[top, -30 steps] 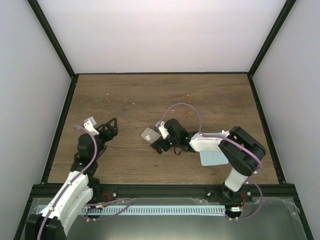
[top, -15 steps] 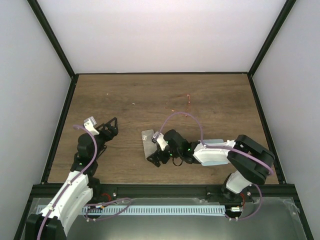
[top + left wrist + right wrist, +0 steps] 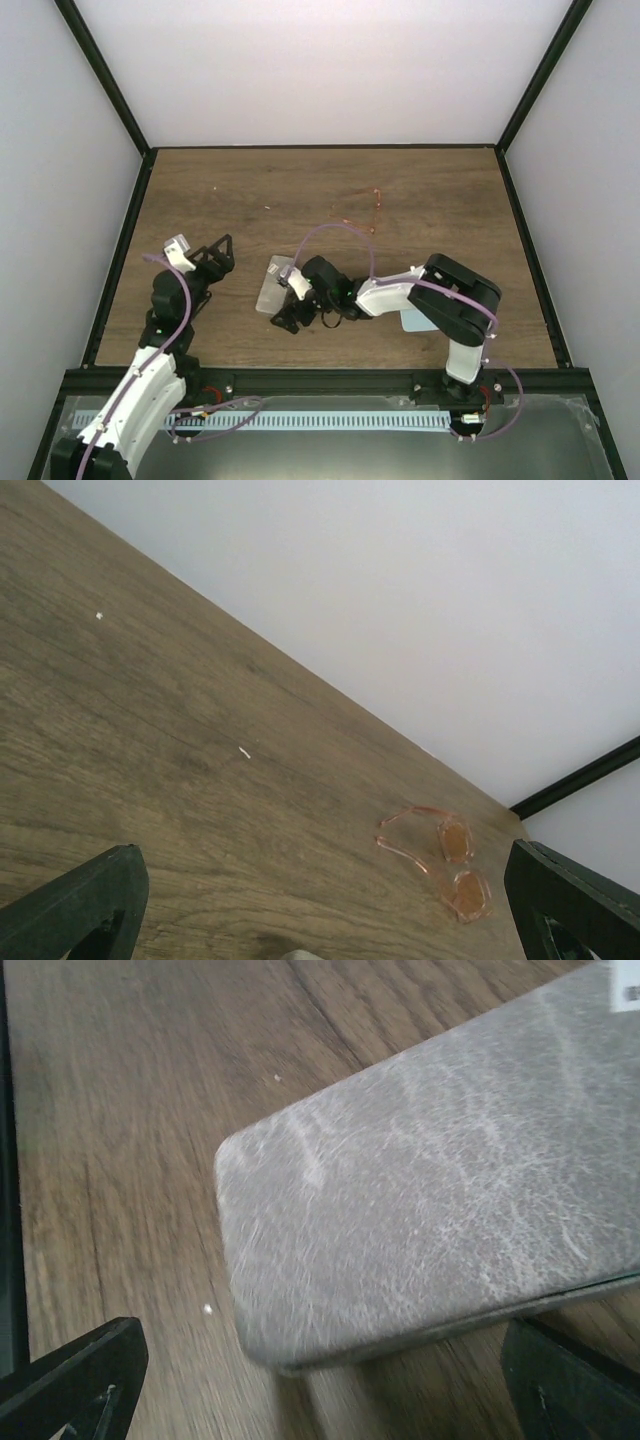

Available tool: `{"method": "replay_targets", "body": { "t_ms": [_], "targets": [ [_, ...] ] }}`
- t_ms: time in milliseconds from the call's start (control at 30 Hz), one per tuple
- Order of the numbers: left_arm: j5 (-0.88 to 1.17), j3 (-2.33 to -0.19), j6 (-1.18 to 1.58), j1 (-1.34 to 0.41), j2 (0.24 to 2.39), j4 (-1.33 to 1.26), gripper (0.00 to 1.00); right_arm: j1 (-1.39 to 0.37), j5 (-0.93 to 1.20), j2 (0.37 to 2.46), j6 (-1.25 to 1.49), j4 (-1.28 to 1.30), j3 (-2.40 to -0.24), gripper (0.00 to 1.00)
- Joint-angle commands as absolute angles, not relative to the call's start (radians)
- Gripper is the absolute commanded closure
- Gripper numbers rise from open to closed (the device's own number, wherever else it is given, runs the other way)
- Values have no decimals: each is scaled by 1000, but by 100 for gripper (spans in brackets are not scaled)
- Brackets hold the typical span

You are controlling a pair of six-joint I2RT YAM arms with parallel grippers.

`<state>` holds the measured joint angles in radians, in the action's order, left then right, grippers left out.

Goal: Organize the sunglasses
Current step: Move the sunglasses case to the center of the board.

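- A white tag (image 3: 628,995) is showing at the grey case (image 3: 430,1180) corner; its writing is cropped and probably unreadable.
- The right claw (image 3: 320,1375) is gaping fully, gripping nothing, with the case just ahead.
- The left claw (image 3: 320,900) is gaping too, empty.
- The sunglasses (image 3: 440,860) are lying far back on the counter (image 3: 450,200), well apart from both.
- The case and the right claw are sitting further left than a second ago.

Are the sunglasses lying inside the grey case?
No, the sunglasses lie on the bare wooden table, outside any case.
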<state>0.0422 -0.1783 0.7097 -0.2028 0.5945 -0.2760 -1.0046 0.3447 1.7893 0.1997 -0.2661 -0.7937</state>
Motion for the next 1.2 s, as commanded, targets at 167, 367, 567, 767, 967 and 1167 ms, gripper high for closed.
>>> {"method": "replay_targets", "body": {
  "t_ms": [167,367,567,767,967,1167],
  "targets": [
    [-53,-155,673,-206,586,-264,0,-1026,363,1861,196,-271,-920,0],
    [-11,-176,655,-207,846,-385,2,-1026,176,1624,245,-352,-749,0],
    [-57,-295,584,-267,1118,-414,15,-1024,-45,1400,290,-335,-617,2],
    [-42,-455,530,-302,1407,-378,27,-1022,-89,1187,291,-324,-501,5],
    [41,-585,482,-380,1612,-359,26,-1014,-126,1020,295,-272,-440,3],
    [101,-604,486,-433,1633,-383,26,-1010,-146,958,304,-256,-413,3]
  ]
}}
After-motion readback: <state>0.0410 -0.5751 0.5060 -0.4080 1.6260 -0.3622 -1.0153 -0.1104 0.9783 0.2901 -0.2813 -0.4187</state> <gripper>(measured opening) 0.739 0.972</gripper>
